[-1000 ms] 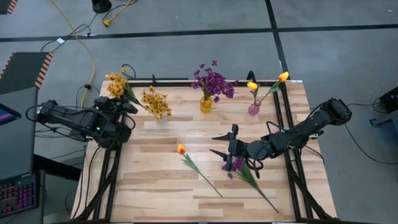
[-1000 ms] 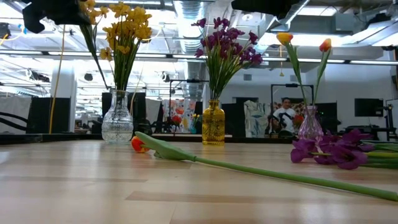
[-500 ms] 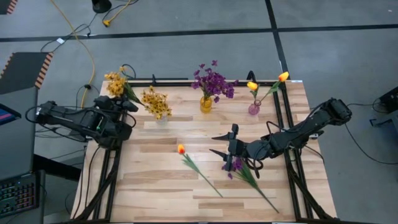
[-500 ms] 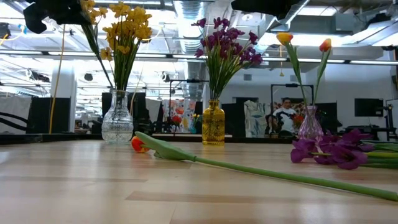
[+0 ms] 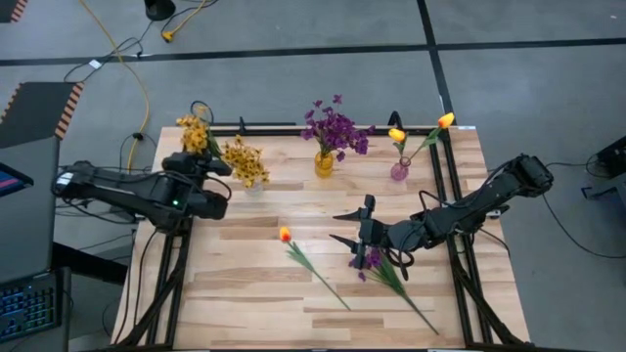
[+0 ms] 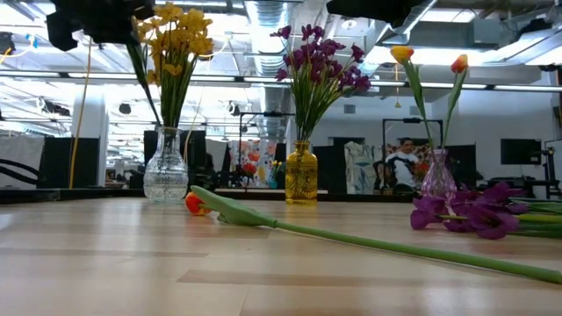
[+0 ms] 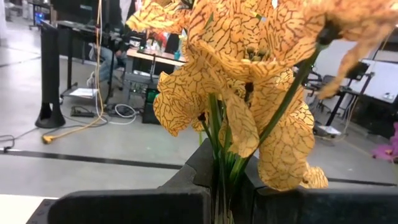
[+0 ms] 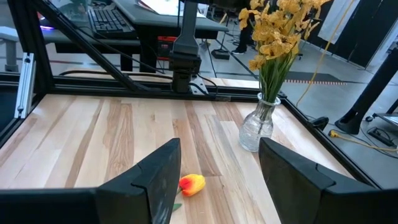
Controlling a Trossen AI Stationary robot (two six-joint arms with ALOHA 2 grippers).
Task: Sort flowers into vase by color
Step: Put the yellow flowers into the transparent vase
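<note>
On table: three vases [image 5: 324,163], two loose flowers [image 5: 311,267].

From my remote station I count three vases on the desk [image 5: 245,293]: a clear vase [image 5: 254,188], an amber vase [image 5: 324,163] and a pink vase [image 5: 399,171]. There are two yellow bunches [image 5: 245,160], two purple bunches [image 5: 335,127] and three tulips [image 5: 285,234], two of which stand in the pink vase. Two arms carry two end effectors [image 5: 350,225].
</note>
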